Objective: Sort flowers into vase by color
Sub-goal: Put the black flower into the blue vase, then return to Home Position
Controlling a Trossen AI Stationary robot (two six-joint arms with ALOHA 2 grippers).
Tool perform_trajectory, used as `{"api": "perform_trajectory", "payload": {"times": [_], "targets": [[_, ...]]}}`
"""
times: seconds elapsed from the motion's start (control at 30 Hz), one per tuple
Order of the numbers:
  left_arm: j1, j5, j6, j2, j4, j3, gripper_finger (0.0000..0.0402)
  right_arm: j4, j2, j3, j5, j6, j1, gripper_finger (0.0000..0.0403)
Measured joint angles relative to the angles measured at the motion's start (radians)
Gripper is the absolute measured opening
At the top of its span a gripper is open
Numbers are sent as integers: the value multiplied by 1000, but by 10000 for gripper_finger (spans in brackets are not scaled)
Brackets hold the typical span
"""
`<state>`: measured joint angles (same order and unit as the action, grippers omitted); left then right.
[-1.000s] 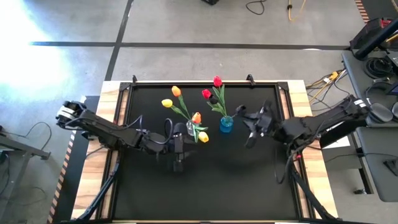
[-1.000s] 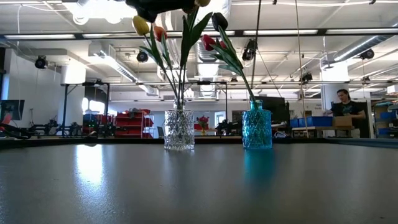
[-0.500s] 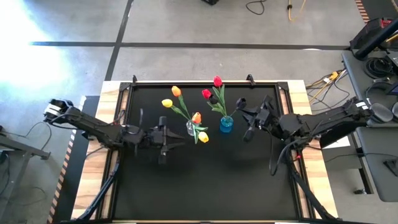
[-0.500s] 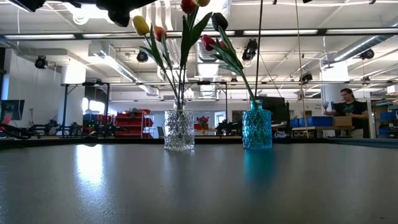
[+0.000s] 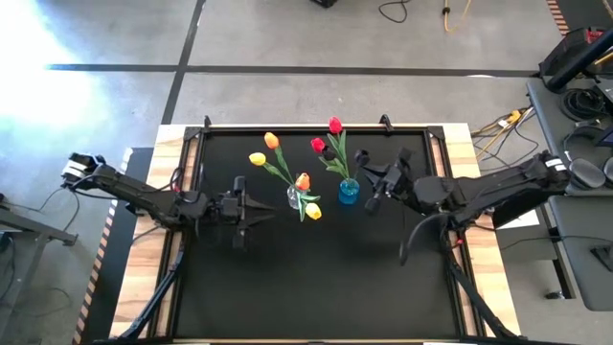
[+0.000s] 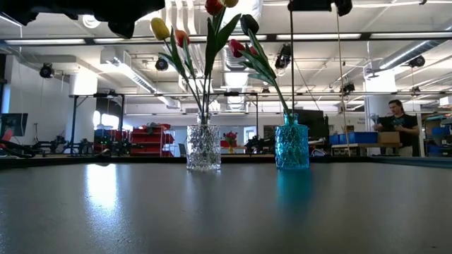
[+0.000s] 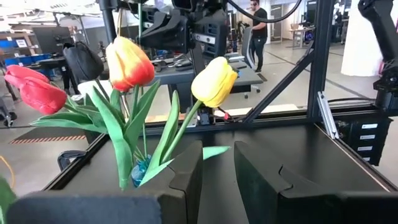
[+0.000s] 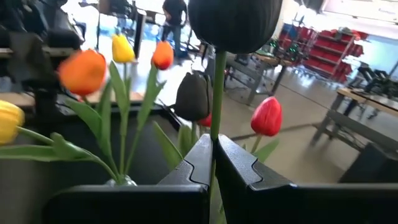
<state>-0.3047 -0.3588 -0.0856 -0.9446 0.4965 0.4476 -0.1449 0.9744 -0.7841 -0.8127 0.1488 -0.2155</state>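
A clear vase point(image 5: 293, 197) point(image 6: 203, 147) holds yellow and orange tulips point(image 7: 213, 81). Right of it, a blue vase point(image 5: 349, 192) point(image 6: 292, 147) holds red tulips point(image 5: 333, 126) and a dark one point(image 6: 248, 23). My right gripper point(image 5: 374, 189) point(image 8: 213, 144) hovers just right of the blue vase, shut on another dark-headed tulip point(image 8: 235, 22). My left gripper point(image 5: 257, 208) point(image 7: 217, 152) is open and touches nothing. It hangs in the air left of the clear vase and points at it. My right gripper pinches the dark tulip's thin green stem point(image 8: 215, 127) between its two fingers, a short way below the head. The fingers lie level, across the stem, and come from the table's right. The tulip is lifted and upright, head above the fingers. Its stem point(image 6: 292, 70) hangs down to the blue vase's mouth.
The vases stand at the far middle of the black table top point(image 5: 316, 287), with open surface on the near side. Wooden borders point(image 5: 479, 268) and frame posts edge the table. A person point(image 6: 395, 116) stands far off in the room behind.
My left gripper has drawn back from the clear vase toward the table's left edge. My right gripper, still shut on the dark tulip, has carried it left, closer to the blue vase.
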Motion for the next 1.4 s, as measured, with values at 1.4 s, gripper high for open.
{"api": "perform_trajectory", "payload": {"times": [1.4], "targets": [[401,355,74,167,116,-260,77,266,-38,166,273,-126,127,18]]}}
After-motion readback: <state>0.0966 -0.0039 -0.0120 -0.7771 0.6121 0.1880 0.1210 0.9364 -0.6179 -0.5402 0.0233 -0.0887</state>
